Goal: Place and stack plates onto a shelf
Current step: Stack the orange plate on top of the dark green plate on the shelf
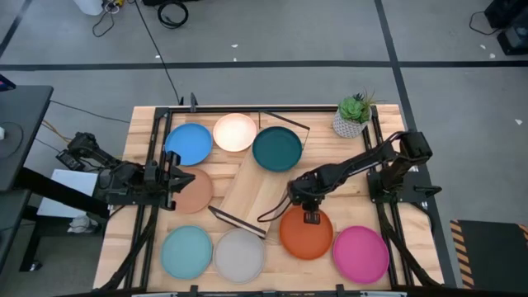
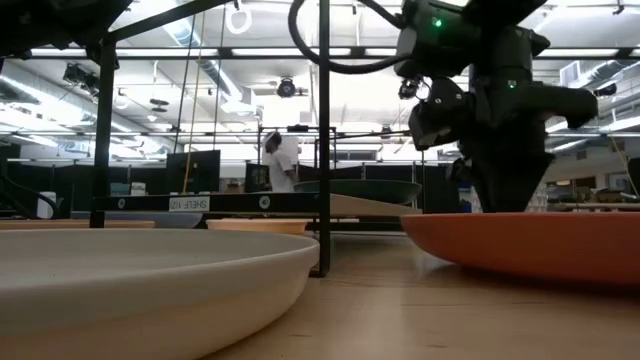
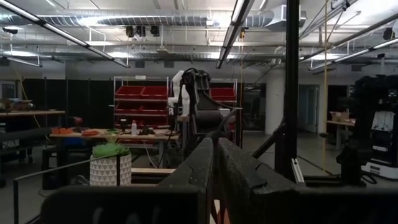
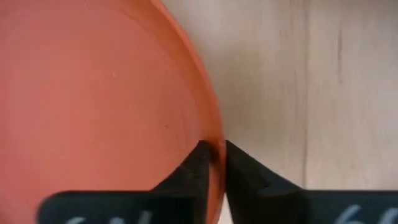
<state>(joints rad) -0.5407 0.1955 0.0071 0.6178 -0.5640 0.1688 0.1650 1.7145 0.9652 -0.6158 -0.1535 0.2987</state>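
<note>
Orange plate rim — pinched in right claw.

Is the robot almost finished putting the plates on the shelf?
No, it is only starting. The shelf board holds only the dark teal plate. The right gripper has its fingers pinched on the rim of the orange plate. The other six plates are on the table. The left gripper waits by the terracotta plate.
</note>
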